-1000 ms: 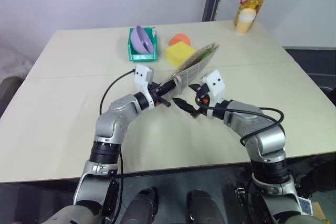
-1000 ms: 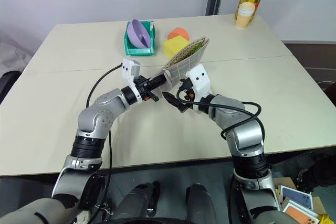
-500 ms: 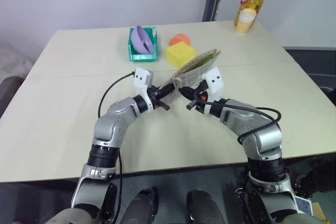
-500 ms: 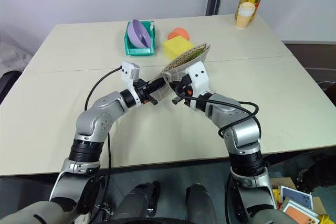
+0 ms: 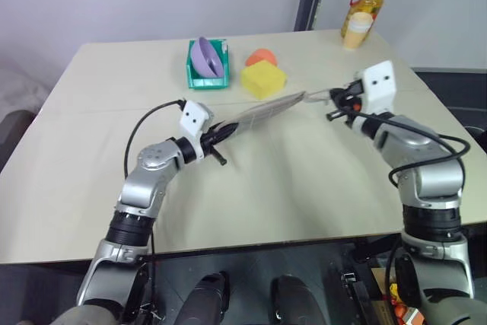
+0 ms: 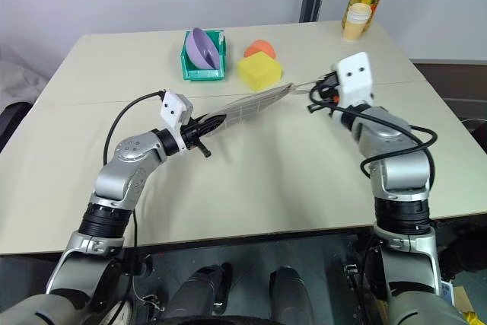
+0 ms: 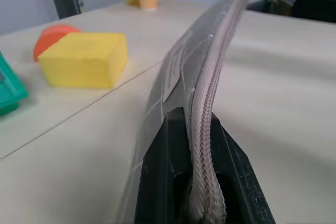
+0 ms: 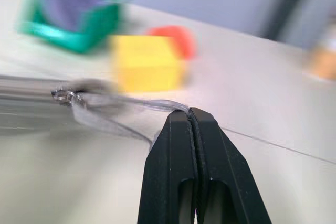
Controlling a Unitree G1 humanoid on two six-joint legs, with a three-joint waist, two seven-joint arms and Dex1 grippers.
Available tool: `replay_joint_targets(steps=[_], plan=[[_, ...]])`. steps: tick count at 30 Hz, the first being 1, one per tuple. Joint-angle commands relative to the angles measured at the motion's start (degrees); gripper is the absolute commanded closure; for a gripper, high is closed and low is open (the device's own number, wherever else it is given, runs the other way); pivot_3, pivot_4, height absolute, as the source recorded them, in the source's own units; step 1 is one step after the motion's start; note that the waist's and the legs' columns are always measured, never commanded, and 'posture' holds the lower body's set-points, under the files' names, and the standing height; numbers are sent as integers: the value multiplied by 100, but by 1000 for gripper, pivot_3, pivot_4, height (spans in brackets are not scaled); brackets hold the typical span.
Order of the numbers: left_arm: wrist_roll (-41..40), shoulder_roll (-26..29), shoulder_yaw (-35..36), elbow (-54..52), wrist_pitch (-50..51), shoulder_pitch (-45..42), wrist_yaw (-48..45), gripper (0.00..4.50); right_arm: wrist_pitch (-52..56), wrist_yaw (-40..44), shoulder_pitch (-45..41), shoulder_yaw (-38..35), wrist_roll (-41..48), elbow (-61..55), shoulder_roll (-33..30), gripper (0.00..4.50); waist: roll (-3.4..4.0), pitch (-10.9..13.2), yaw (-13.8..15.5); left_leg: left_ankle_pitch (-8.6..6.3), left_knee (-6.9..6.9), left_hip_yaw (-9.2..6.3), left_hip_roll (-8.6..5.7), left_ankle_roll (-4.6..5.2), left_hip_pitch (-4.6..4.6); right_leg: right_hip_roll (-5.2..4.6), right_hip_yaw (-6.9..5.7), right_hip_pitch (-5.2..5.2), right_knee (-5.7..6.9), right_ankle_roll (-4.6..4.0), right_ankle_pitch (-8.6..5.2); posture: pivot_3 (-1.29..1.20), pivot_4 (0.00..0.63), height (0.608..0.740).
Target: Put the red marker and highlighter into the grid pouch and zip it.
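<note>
Above the table (image 5: 91, 150), grid pouch (image 5: 262, 109) pinched between left gripper (image 5: 215, 136) and right gripper (image 5: 332, 104), clamping its cord.

No text, brand, number or sign can be read on anything in these views.

The flat rectangular grey fabric grid pouch (image 5: 262, 109) with thin white grid lines is suspended above the beige table (image 5: 91, 188), stretched taut and nearly edge-on, its long axis slanting upward from its lower end to its higher end. The zipper edge (image 7: 207, 103) faces upward and its teeth are closed along the visible length. A thin grey pull cord (image 8: 126, 109) extends from the metal slider ring (image 8: 63, 96) at the higher end. The red marker and highlighter cannot be seen.
</note>
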Motion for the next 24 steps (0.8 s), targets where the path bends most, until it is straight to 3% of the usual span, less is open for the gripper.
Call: replay_joint_targets(steps=[1,2,4,7,10,12,17,24], plan=[[-2,148,130,-121,-133,70,-73,4500,-176,90,1,-112,-59,-102,-251,4469,2,1,-14,0,-1,0,1,0,0,0,0,-2,0,0,0,0,150,740],[-57,152,159,-136,-83,99,-111,4500,-138,226,80,-46,0,-170,-293,4469,2,1,-13,0,-2,1,1,0,0,0,1,-3,1,0,0,0,150,740],[-166,188,214,-216,42,181,-168,3802,1,718,326,103,284,-436,-417,4500,2,1,-8,0,-2,0,2,0,0,1,0,-2,0,0,0,0,150,740],[-320,307,299,-466,259,387,-233,2457,226,1313,687,153,723,-753,-584,3621,2,1,-12,-2,-2,2,2,3,0,0,1,-1,-1,0,0,0,150,740],[-467,485,556,-973,637,894,-52,923,-1,1900,1242,129,944,-1048,-860,2131,2,1,-3,-2,-2,1,2,4,-2,-1,1,-1,-1,0,0,0,150,740],[-643,538,742,-1293,900,1211,53,914,-156,2149,1516,72,1042,-1132,-986,1122,2,1,-8,-4,-2,1,3,7,-2,-2,1,1,-4,1,-1,0,150,740],[-874,608,1297,-1951,1299,2320,474,914,-322,2600,2075,-234,1403,-1002,-1110,1122,2,1,0,-5,0,1,6,8,0,-5,1,3,-7,-1,-2,0,150,740],[-800,531,1821,-2136,1084,3021,1026,914,-716,2419,2002,-231,1298,-334,-864,1122,1,2,27,-5,3,1,9,7,1,-12,1,8,-14,-22,-12,0,150,740]])
